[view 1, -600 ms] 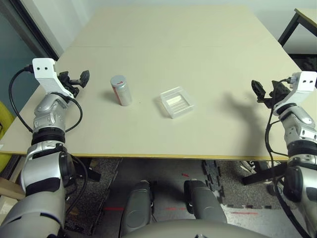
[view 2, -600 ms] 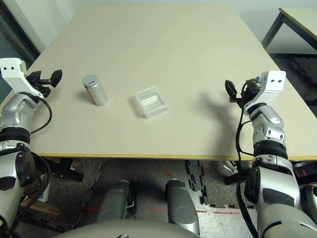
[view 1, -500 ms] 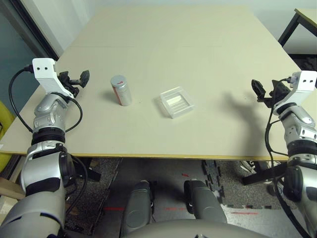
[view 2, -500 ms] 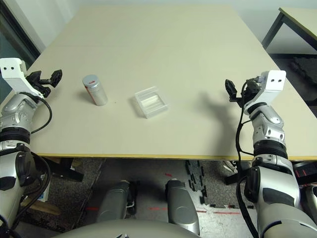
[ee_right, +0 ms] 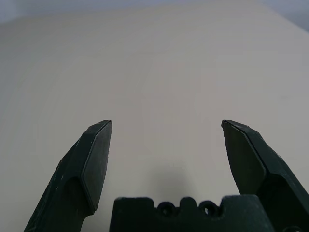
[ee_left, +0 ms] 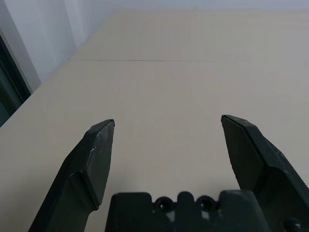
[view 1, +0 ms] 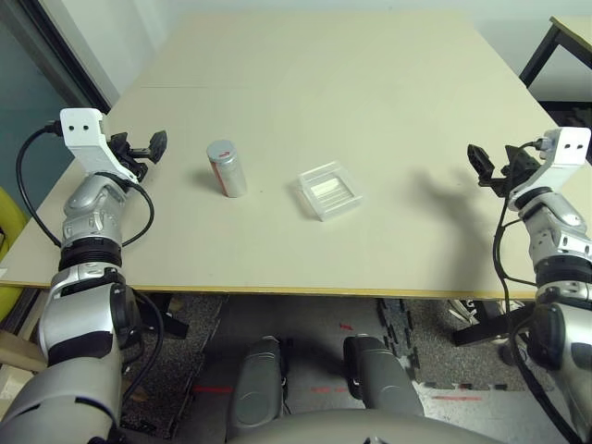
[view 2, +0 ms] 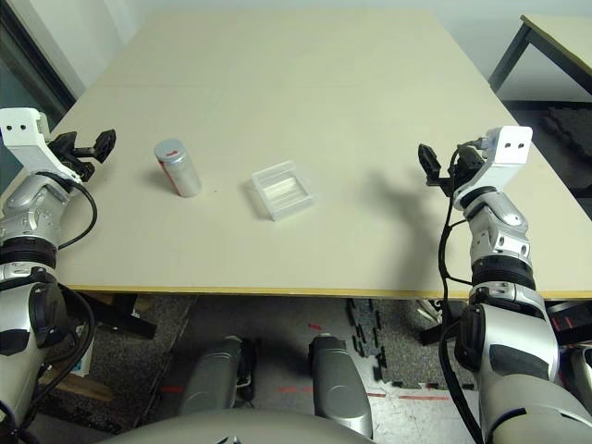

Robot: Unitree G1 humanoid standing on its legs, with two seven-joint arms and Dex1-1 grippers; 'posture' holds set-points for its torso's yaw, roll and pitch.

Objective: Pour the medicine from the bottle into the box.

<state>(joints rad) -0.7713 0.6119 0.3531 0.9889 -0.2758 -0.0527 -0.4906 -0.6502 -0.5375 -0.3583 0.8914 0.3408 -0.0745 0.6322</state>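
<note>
- Standing upright on the beige table [view 1: 370, 120], the silvery-grey bottle [view 1: 226, 169] keeps its long axis vertical, round grey cap on top, in the table's left half.
- A red mark shows on the bottle's side just under the cap; no lettering on it can be read.
- The clear box [view 1: 328, 191] lies flat to the bottle's right, near but apart, turned at a slant to the table's front edge, its whitish strip inside.
- No writing is visible on the box.
- The left gripper [view 1: 151, 146] hangs over the table's left edge, jaws spread wide with nothing between them.
- The right gripper [view 1: 490, 168] hangs near the right edge, well apart from the box, jaws likewise spread and empty.
</note>
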